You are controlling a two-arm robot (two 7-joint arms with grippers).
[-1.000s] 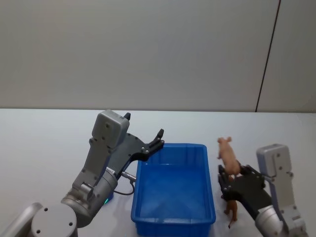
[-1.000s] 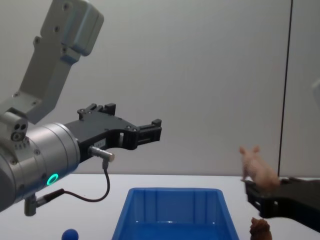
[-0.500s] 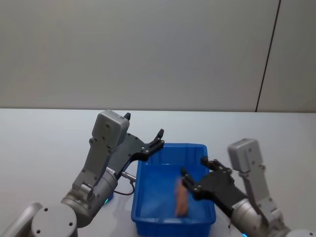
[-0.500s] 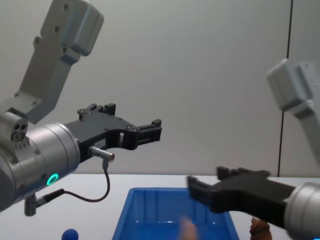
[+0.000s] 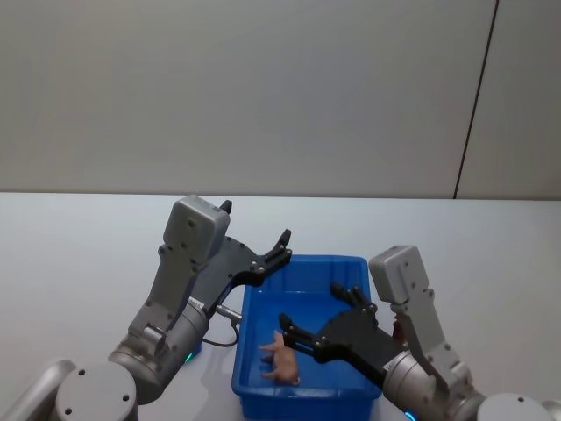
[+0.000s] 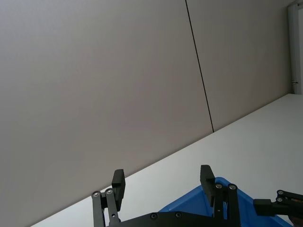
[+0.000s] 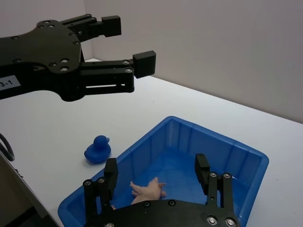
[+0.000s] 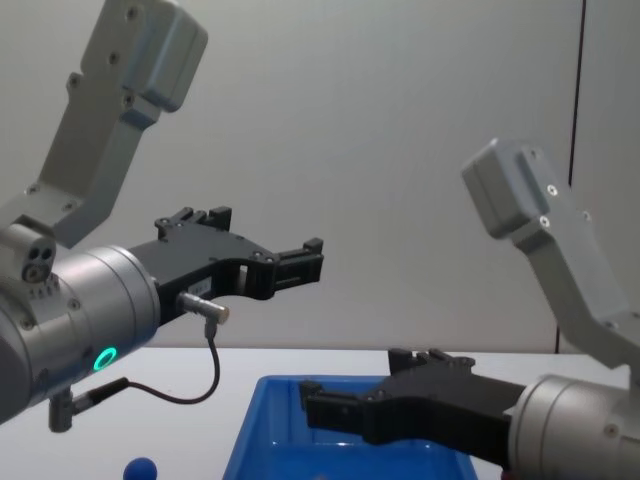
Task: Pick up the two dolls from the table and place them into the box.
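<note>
Jaws of the right gripper [image 5: 311,306] stand apart and empty low over the blue box [image 5: 307,388], and on the box's floor the pink pig doll [image 5: 280,358] lies on its side, toward the near left corner. Left of the box and not touching it, the blue duck doll [image 7: 98,150] sits upright on the white table [image 5: 79,254]. Raised above the box's far left corner, the left gripper [image 6: 162,176] hangs in the air with its jaws apart as well, holding nothing.
</note>
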